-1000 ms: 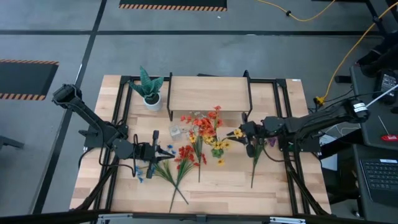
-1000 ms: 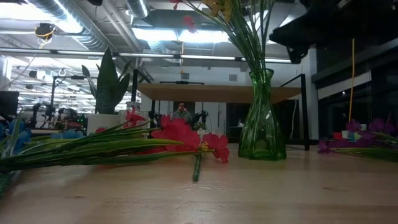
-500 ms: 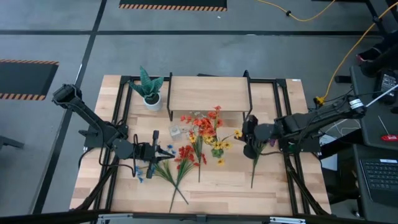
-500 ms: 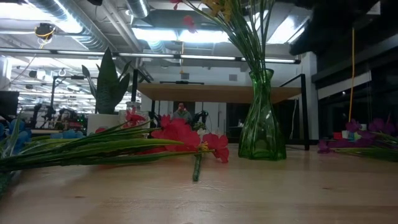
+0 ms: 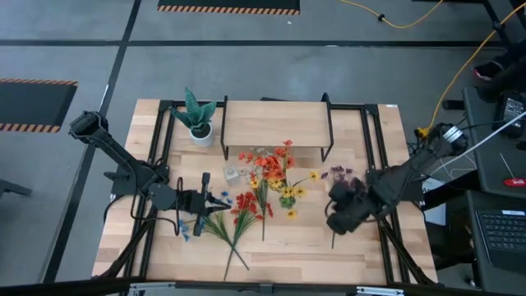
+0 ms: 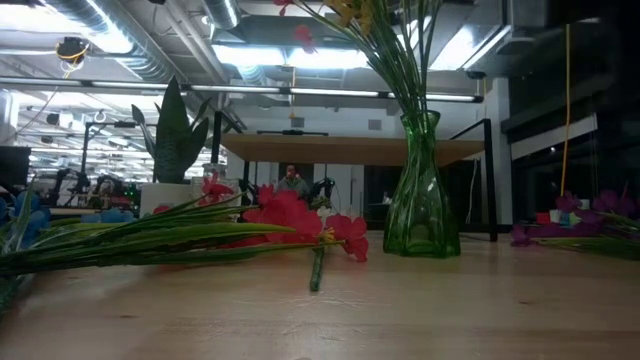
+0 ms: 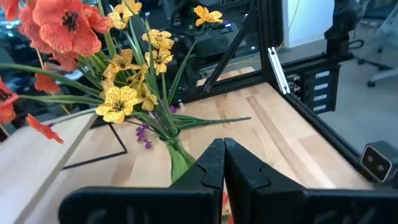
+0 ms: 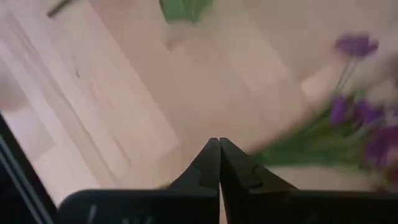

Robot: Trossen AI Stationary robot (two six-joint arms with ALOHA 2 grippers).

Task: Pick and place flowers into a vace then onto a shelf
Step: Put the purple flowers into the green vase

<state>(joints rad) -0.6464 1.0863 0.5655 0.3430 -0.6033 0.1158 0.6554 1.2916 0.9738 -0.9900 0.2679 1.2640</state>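
Our right arm has pulled back from the vase and come down over the purple stem.

Our right gripper (image 5: 339, 220), fingers together and empty, now hangs above the purple flowers (image 8: 364, 115), which lie beside its fingertips on the table (image 5: 279, 247). The vase (image 6: 420, 190) already holds several flowers (image 7: 134, 87); the shelf (image 5: 275, 123) waits. Our left gripper (image 7: 222, 158), fingers together, rests near the red flowers (image 5: 245, 204).

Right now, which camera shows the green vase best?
The low view: the vase stands whole, side-on, stems rising from its neck. The high view hides it under blooms. The left wrist view shows only its neck behind the fingers; the right wrist view a blurred green bit, perhaps its base.
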